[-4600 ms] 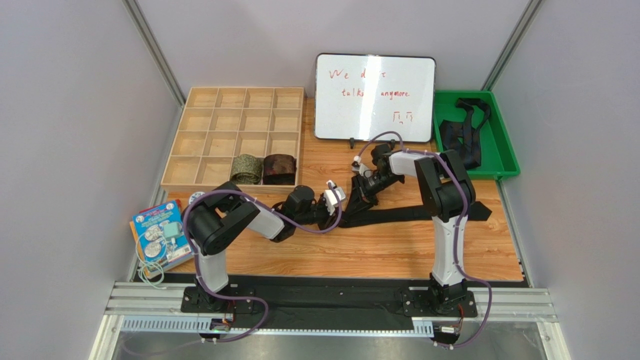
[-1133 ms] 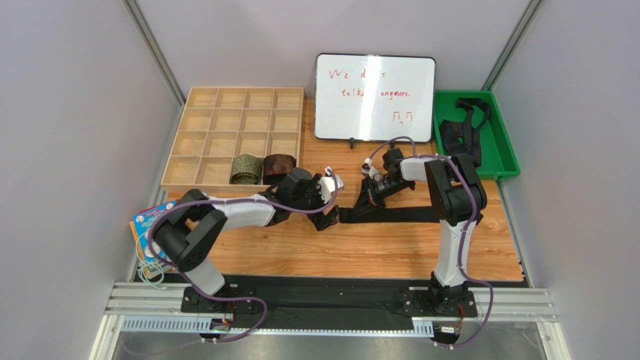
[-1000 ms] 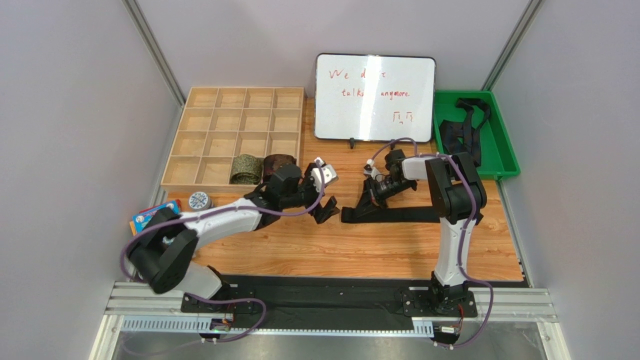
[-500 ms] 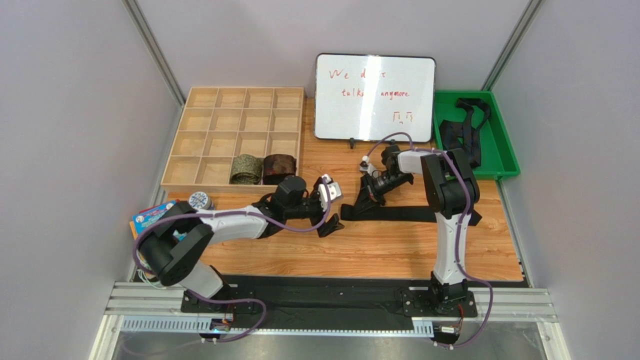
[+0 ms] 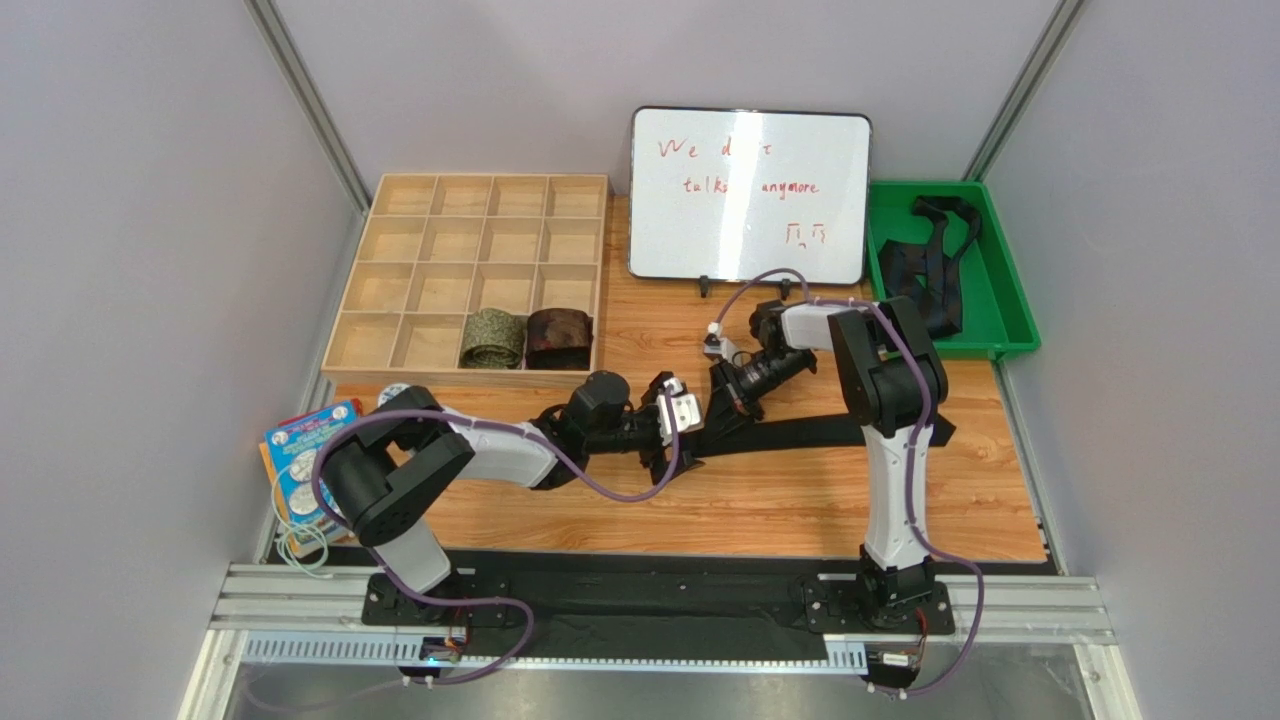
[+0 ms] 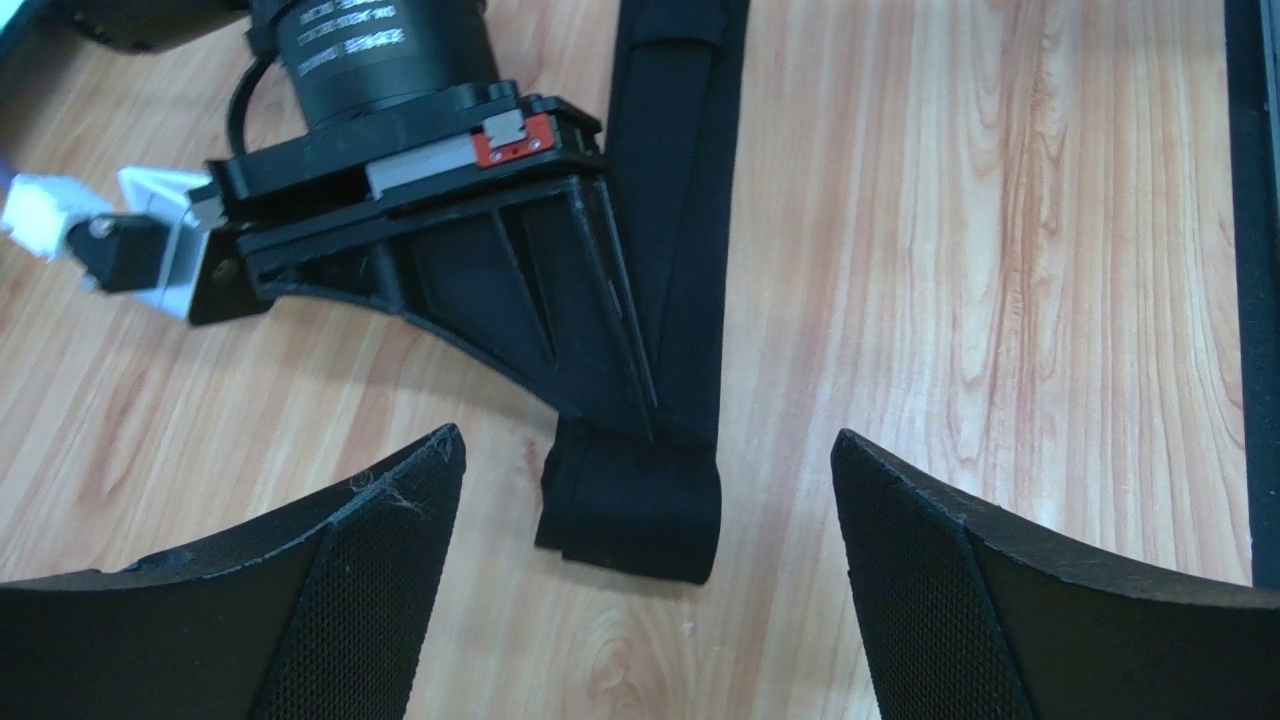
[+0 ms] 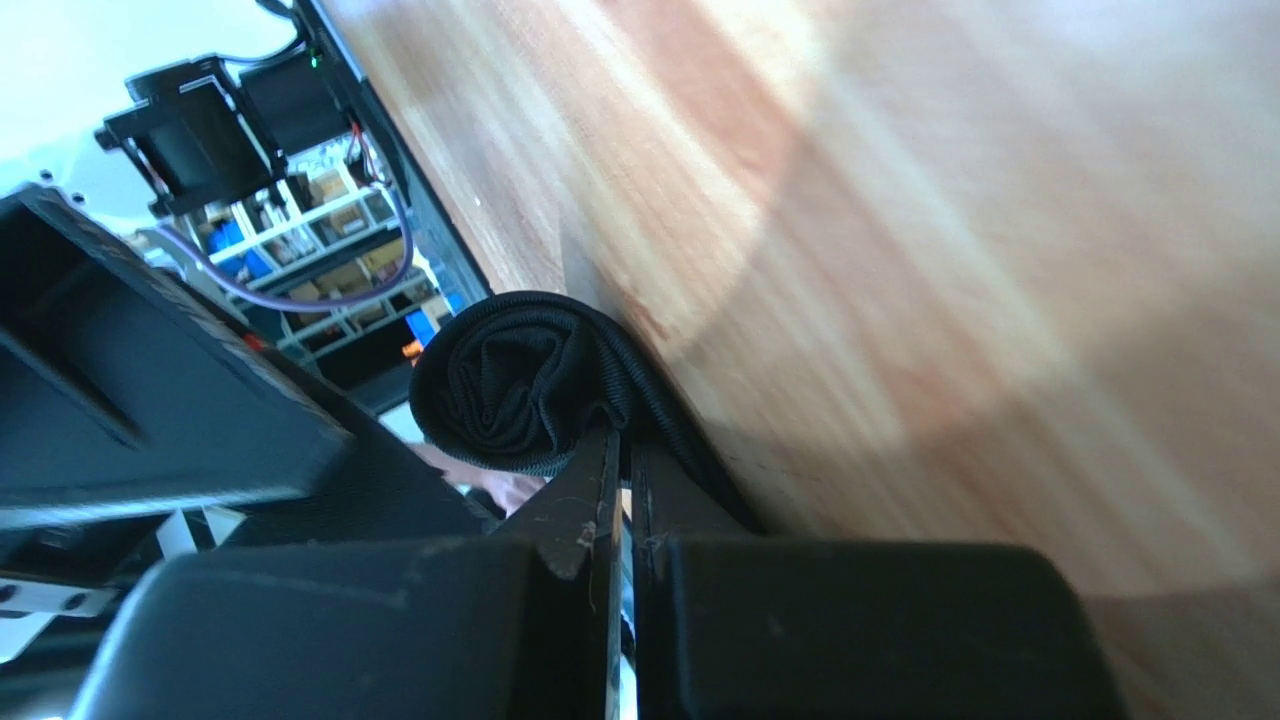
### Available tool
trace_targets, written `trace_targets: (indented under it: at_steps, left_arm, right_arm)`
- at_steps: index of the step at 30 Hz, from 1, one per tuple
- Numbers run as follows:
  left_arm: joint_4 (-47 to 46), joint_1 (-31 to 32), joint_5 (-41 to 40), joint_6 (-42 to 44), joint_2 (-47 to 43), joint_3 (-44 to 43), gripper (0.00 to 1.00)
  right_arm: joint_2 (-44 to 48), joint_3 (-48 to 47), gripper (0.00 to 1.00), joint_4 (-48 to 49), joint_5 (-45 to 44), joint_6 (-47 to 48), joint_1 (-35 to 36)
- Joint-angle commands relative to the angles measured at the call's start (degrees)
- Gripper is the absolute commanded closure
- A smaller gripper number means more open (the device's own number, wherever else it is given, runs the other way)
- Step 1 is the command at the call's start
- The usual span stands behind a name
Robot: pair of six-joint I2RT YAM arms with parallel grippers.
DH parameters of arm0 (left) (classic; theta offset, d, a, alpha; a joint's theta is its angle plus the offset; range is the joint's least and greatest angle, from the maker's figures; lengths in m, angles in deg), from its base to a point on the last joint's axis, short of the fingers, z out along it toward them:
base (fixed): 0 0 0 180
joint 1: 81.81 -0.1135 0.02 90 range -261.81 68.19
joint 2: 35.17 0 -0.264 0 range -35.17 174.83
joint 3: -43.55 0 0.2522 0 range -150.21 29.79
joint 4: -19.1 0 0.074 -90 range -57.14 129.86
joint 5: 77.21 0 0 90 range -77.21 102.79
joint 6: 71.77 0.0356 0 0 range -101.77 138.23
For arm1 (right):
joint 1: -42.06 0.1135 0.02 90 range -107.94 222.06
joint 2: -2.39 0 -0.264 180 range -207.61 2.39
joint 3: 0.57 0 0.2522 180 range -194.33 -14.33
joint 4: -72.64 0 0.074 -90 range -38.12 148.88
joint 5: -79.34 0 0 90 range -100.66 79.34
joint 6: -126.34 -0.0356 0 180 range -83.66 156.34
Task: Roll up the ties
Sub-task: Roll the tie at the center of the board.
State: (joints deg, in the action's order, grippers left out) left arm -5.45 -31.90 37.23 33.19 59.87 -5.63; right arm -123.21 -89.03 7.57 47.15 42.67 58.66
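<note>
A black tie (image 5: 842, 434) lies flat across the wooden table, its left end folded into a small roll (image 6: 631, 513). My right gripper (image 5: 732, 396) is shut on that rolled end (image 7: 519, 375), the fabric wrapped at its fingertips (image 7: 601, 450). My left gripper (image 6: 643, 441) is open, with one finger on each side of the roll and touching nothing. From above, the left gripper (image 5: 679, 432) sits just left of the right one. An olive patterned tie coil (image 5: 492, 336) and a reddish-brown tie coil (image 5: 559, 336) sit in the wooden box.
The compartmented wooden box (image 5: 368, 285) stands at the back left. A whiteboard (image 5: 748, 195) is at the back centre, and a green tray (image 5: 1025, 308) with loose black ties (image 5: 920, 267) at the back right. A colourful book (image 5: 313, 468) lies at the left edge.
My left arm rose slightly at the tie's left end, its gripper now open. The right gripper shifted slightly towards the front with the tie end.
</note>
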Motion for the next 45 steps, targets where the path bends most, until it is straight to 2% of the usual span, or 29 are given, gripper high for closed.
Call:
trace_targets:
  at_steps: [1, 10, 13, 14, 17, 20, 23, 24, 27, 34, 42, 45]
  left_arm:
    - [-5.6, 1.3, 0.1, 2.6, 2.3, 1.2, 0.07]
    - [-6.3, 1.4, -5.1, 5.6, 8.7, 0.8, 0.21]
    - [-5.1, 1.4, -6.5, 6.3, 9.3, 0.5, 0.32]
    - [-4.3, 1.3, -6.3, 6.3, 9.2, 0.4, 0.41]
    - [-0.7, 1.3, -5.1, 6.2, 8.7, -0.3, 0.5]
    - [2.7, 1.4, -4.1, 6.5, 8.0, -0.6, 0.59]
    - [8.4, 1.3, -4.2, 7.0, 7.7, -2.0, 0.66]
    - [10.9, 1.4, -4.6, 7.2, 7.8, -2.7, 0.67]
    - [15.2, 1.3, -6.2, 6.7, 7.7, -4.2, 0.68]
    - [22.6, 1.3, -6.1, 3.9, 8.3, -7.8, 0.68]
    - [27.0, 1.3, -7.7, 3.3, 9.1, -10.6, 0.67]
    - [27.6, 1.3, -7.9, 3.2, 9.2, -11.2, 0.66]
  right_arm:
    - [-2.7, 3.3, 1.0, -1.5, -7.4, 0.0, 1.9]
    - [-1.8, 3.9, 1.0, 0.9, -4.6, -2.1, 1.9]
    - [-1.5, 4.0, 1.0, 1.5, -3.7, -2.5, 1.9]
    - [-1.4, 4.1, 1.0, 1.6, -3.1, -2.6, 1.9]
    - [-1.1, 3.9, 1.0, 3.0, -2.3, -3.7, 1.9]
    - [0.1, 3.5, 0.96, 3.6, -1.5, -4.6, 1.7]
    - [2.1, 2.9, 0.81, 3.3, -1.3, -5.2, 0.6]
    - [4.1, 2.6, 0.72, 3.2, -1.4, -5.2, -0.3]
    - [8.8, 2.2, 0.6, 2.1, -2.6, -4.5, -2.2]
    - [15.2, 4.6, 0.58, 5.2, -4.5, -6.0, -1.5]
    - [12.5, 5.4, 0.55, 10.2, -5.4, -8.9, 2.6]
    - [10.6, 5.0, 0.58, 11.8, -6.5, -9.3, 2.6]
